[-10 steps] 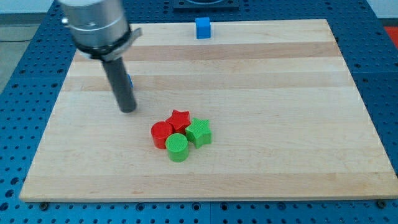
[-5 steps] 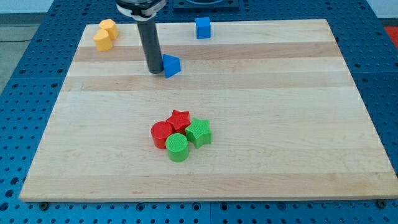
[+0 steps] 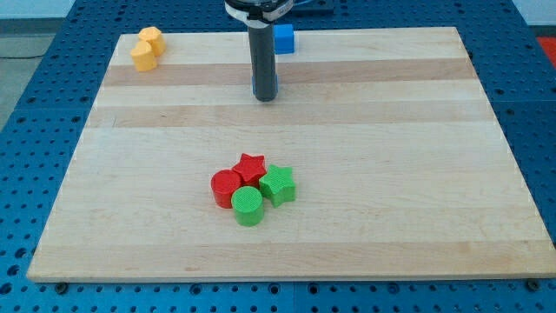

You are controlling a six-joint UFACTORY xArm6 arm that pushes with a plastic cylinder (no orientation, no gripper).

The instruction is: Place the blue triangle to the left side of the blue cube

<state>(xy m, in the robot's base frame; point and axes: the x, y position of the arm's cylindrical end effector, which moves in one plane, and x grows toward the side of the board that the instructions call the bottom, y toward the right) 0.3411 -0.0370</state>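
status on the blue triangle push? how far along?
Done: nothing confirmed. In hand: my tip sits just below the blue cube, toward the view's bottom; the blue triangle is barely visible, mostly hidden behind the rod. Left: confirm the triangle ends up left of the cube.

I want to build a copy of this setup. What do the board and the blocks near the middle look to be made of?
The board looks like pale unfinished or matt wood: lengthwise grain and joined planks show. The red star, red cylinder, green star and green cylinder look like matt plastic, perhaps 3D-printed, judging by the faint ridges on the sides; the view leaves that open.
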